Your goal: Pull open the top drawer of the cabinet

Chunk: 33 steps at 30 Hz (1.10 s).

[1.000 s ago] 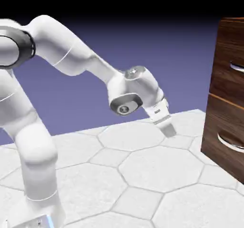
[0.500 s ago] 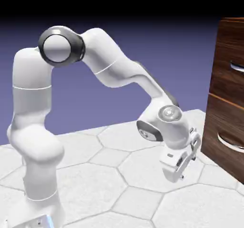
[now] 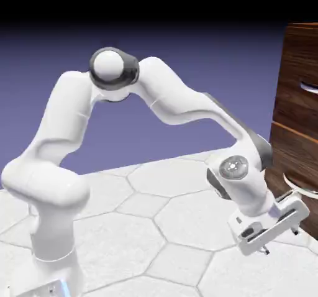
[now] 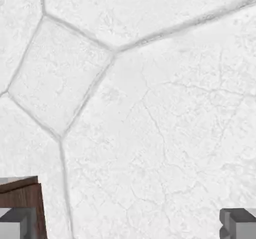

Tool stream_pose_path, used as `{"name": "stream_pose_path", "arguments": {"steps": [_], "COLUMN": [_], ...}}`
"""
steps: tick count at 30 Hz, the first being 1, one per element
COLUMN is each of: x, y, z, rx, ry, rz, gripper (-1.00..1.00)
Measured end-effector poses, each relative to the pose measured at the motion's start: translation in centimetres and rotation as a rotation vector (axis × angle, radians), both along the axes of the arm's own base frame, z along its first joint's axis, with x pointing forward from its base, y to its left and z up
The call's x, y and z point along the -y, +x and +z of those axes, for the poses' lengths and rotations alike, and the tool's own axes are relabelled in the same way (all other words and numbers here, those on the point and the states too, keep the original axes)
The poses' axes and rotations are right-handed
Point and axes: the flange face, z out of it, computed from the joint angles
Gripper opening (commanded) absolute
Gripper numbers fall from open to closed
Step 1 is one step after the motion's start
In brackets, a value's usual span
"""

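The cabinet, dark brown wood grain, stands at the exterior view's right edge. Its top drawer is flush with the front, and only the left tip of its silver handle shows. The lower drawer has a like handle. My gripper hangs in front of the lower drawer, well below the top drawer's handle, pointing down at the floor and touching nothing. It is open. In the hand view the two grey fingertips stand far apart with bare floor between them, and a corner of the cabinet's wood shows at lower left.
White hexagon-tiled floor spreads under the arm and up to the cabinet's foot. My elbow and forearm arch high from the lower left toward the cabinet.
The arm has swung right and down over the last second. The hand dropped from mid height to a spot still well above the floor, near the cabinet. The jaws stayed wide.
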Motion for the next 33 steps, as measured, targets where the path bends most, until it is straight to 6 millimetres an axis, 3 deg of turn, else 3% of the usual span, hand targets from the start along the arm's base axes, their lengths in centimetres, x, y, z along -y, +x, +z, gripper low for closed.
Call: {"name": "stream_pose_path", "arguments": {"steps": [6, 12, 17, 22, 24, 30, 31, 33], "x": [-0.1, -3.6, -9.9, -19.6, -20.0, -20.0, -20.0, -20.0], "y": [3.4, 7.8, 11.4, 14.2, 14.2, 18.9, 19.2, 19.2], "z": [4.8, 11.5, 17.8, 23.8, 23.9, 24.0, 23.9, 23.9], "rx": [0.206, 0.457, 0.680, 0.895, 0.901, 0.901, 0.901, 0.901], "ry": [-0.054, -0.105, -0.125, -0.114, -0.113, -0.114, -0.113, -0.113], "rz": [-0.079, -0.055, 0.048, 0.224, 0.231, 0.231, 0.231, 0.231], "gripper": [0.00, 0.00, 0.00, 0.00, 0.00, 0.00, -1.00, -1.00]}}
